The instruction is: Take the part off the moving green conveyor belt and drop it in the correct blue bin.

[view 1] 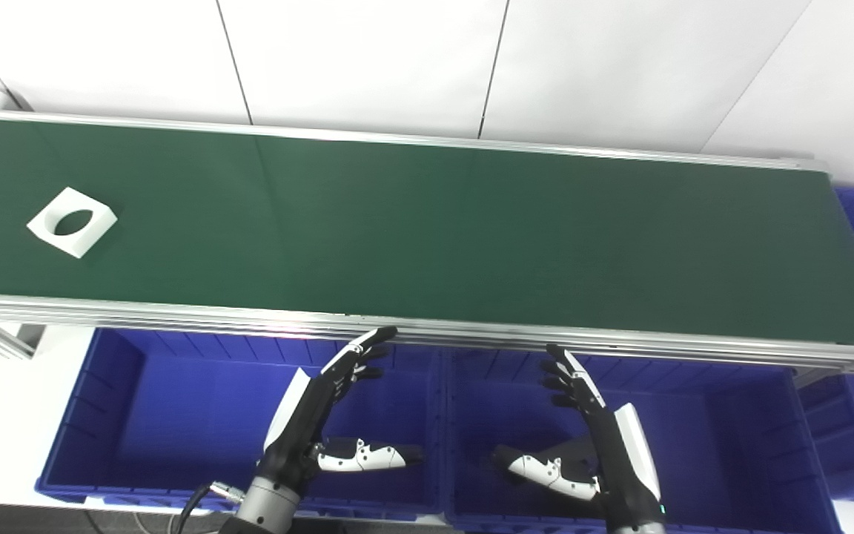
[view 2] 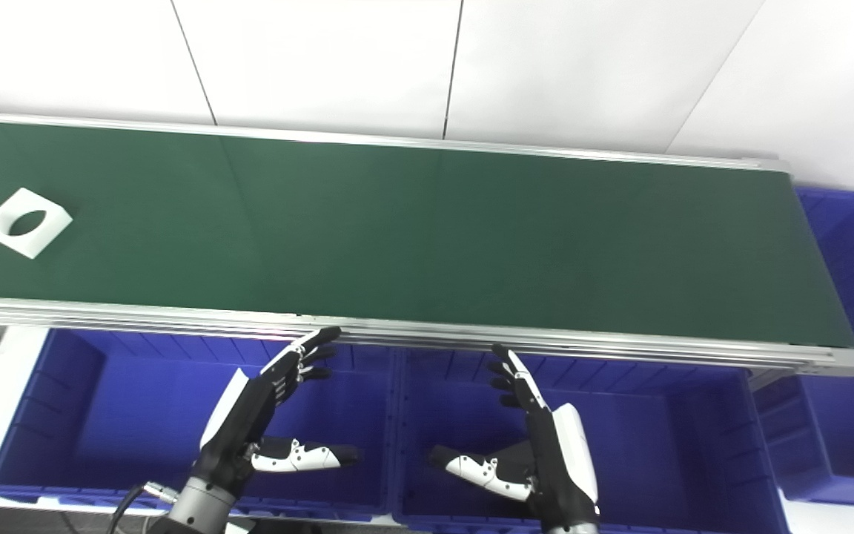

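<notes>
Riding the green belt point(view 1: 427, 230) at its far left end: white square part point(view 1: 72, 221) w/ round hole. Both hands, left point(view 1: 323, 415) & right point(view 1: 590, 437), spread wide, holding nothing, above blue bins point(view 1: 138, 423) on belt's near side.

Bright, even overhead light; sharp pictures with slight softness at the edges.

The white wall panels point(view 1: 368, 59) are lit flat and nearly washed out, with no hard shadows. The green conveyor belt point(view 1: 427, 230) shows a dull sheen, lighter toward its right end, and its aluminium front rail point(view 1: 427, 326) carries a thin bright glare line. The white part point(view 1: 73, 222) casts only a faint shadow beside it. The blue bins point(view 1: 197, 415) are darker inside, deeply saturated. The belt's straight edges bow a little toward the corners, and the fingertips point(view 1: 379, 335) look slightly blurred.
</notes>
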### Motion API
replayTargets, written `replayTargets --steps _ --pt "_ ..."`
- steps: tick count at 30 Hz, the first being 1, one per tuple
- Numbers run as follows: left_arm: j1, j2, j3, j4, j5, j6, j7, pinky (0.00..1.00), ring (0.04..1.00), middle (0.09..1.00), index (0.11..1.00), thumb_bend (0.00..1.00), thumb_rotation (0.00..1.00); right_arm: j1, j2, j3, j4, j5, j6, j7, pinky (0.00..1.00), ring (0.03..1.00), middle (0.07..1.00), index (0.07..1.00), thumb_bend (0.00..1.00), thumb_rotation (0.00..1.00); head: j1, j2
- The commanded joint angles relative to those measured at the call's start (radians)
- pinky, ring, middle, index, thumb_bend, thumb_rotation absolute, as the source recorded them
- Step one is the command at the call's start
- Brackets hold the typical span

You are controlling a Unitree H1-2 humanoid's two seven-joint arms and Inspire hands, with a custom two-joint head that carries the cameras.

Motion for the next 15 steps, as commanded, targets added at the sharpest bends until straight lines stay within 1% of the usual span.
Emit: replayTargets --steps 1,2,3,4,5,6,7,9,10,11,12,13,14,15 --pt "-0.003 0.013 -0.001 -0.088 -0.034 0.025 -0.024 0.8 0.876 0.906 0.879 0.79 0.18 -0.005 0.004 -0.006 -0.009 0.015 -0.044 -0.017 0.74 0.811 0.849 0.921 0.71 0.34 0.021 -0.017" --pt "-0.004 0.016 0.0 -0.103 -0.039 0.038 -0.029 0.8 0.876 0.905 0.878 0.8 0.19 -0.006 0.003 -0.007 -0.004 0.018 -0.049 -0.018 0.75 0.813 0.85 0.921 0.71 0.34 0.021 -0.017" --pt "-0.006 0.023 0.003 -0.123 -0.044 0.056 -0.038 0.79 0.876 0.904 0.878 0.81 0.2 -0.008 0.002 -0.007 0.004 0.017 -0.057 -0.022 0.75 0.813 0.85 0.922 0.71 0.34 0.039 -0.033" --pt "-0.01 0.033 0.005 -0.145 -0.052 0.071 -0.049 0.8 0.88 0.906 0.878 0.81 0.22 -0.008 0.001 -0.007 0.008 0.015 -0.061 -0.023 0.75 0.813 0.849 0.921 0.71 0.34 0.039 -0.033" --pt "-0.012 0.041 0.006 -0.161 -0.059 0.082 -0.056 0.79 0.881 0.907 0.879 0.81 0.22 -0.009 -0.001 -0.006 0.01 0.013 -0.062 -0.025 0.75 0.814 0.851 0.922 0.71 0.35 0.039 -0.033" --pt "-0.016 0.055 0.012 -0.182 -0.066 0.096 -0.065 0.79 0.883 0.908 0.88 0.82 0.23 -0.008 -0.001 -0.006 0.013 0.013 -0.064 -0.026 0.75 0.815 0.851 0.923 0.71 0.35 0.051 -0.045" --pt "-0.019 0.064 0.015 -0.195 -0.071 0.104 -0.072 0.75 0.87 0.913 0.879 0.82 0.21 -0.008 -0.001 -0.005 0.014 0.013 -0.064 -0.028 0.75 0.816 0.855 0.922 0.71 0.36 0.051 -0.045" --pt "-0.029 0.088 0.03 -0.213 -0.081 0.105 -0.082 0.75 0.858 0.913 0.881 0.82 0.21 -0.009 -0.002 -0.005 0.023 0.014 -0.073 -0.033 0.75 0.815 0.852 0.92 0.71 0.36 0.061 -0.056" --pt "-0.034 0.095 0.037 -0.216 -0.077 0.102 -0.082 0.76 0.856 0.915 0.885 0.83 0.22 -0.01 -0.002 -0.005 0.027 0.017 -0.075 -0.034 0.75 0.814 0.85 0.919 0.7 0.36 0.067 -0.065" --pt "-0.036 0.1 0.042 -0.218 -0.073 0.101 -0.081 0.78 0.862 0.909 0.885 0.83 0.22 -0.011 -0.002 -0.005 0.03 0.019 -0.077 -0.034 0.75 0.814 0.852 0.919 0.7 0.36 0.067 -0.065" --pt "-0.041 0.106 0.047 -0.217 -0.068 0.096 -0.081 0.79 0.864 0.907 0.885 0.83 0.23 -0.012 -0.002 -0.005 0.036 0.024 -0.08 -0.035 0.75 0.814 0.852 0.919 0.7 0.36 0.084 -0.079" --pt "-0.045 0.11 0.051 -0.215 -0.064 0.093 -0.082 0.79 0.863 0.907 0.887 0.83 0.23 -0.013 -0.003 -0.005 0.039 0.028 -0.084 -0.035 0.76 0.813 0.852 0.92 0.7 0.35 0.084 -0.079" --pt "-0.052 0.116 0.056 -0.211 -0.066 0.092 -0.085 0.79 0.862 0.908 0.889 0.82 0.24 -0.014 -0.005 -0.005 0.046 0.028 -0.091 -0.038 0.76 0.813 0.851 0.92 0.7 0.35 0.116 -0.093" --pt "-0.057 0.121 0.06 -0.208 -0.068 0.091 -0.087 0.79 0.863 0.905 0.888 0.82 0.22 -0.015 -0.006 -0.005 0.05 0.028 -0.097 -0.04 0.75 0.811 0.85 0.919 0.69 0.34 0.116 -0.093"
